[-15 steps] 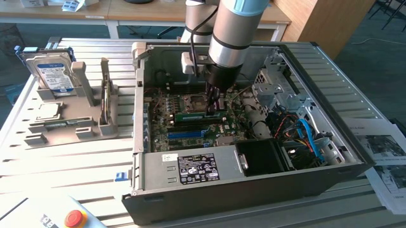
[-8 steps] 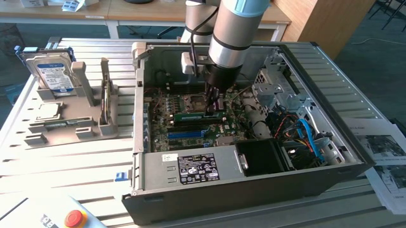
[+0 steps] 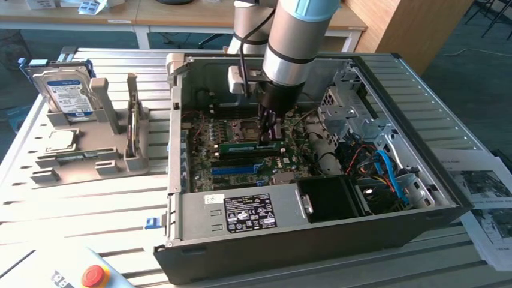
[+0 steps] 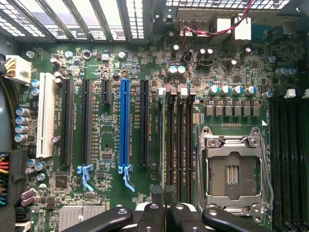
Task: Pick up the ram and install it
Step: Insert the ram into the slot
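One gripper (image 3: 270, 137) (image 4: 165, 195), two fingers pinched on the single ram (image 3: 244, 146). The ram stands on edge in a motherboard slot, beside one empty processor socket (image 4: 232, 171). One blue slot (image 4: 125, 123) near. One hard drive (image 3: 68, 93) outside the case, well apart.

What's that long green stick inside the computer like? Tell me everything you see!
The ram is a long, thin green circuit board. It seems to stand on its edge, level, on the motherboard just beside the open processor socket. The robot's hand points straight down onto it, near its end toward the exterior view's right. Whether the hand grips it cannot be told.
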Motion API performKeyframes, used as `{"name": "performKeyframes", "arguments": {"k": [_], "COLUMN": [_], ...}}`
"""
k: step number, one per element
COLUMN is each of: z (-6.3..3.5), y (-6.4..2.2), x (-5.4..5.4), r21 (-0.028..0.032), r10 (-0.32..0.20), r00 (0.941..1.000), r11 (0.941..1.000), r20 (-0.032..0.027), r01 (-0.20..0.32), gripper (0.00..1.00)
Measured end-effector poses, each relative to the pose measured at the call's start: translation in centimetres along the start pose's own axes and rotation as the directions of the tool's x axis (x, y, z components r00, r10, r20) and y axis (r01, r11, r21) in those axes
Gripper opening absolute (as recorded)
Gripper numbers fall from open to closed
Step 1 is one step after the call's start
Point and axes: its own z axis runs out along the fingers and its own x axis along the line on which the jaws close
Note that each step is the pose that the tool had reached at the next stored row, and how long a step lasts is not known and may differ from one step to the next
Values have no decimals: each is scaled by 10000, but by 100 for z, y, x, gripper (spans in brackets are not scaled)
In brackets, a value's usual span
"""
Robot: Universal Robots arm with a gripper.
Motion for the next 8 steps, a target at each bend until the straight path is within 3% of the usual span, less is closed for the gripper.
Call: {"name": "performKeyframes", "arguments": {"k": [8], "z": [-3], "y": [-41], "x": [-1], "r21": [0], "r10": [2], "r00": [10000], "r11": [10000], "r20": [1], "r01": [-2], "gripper": [12]}}
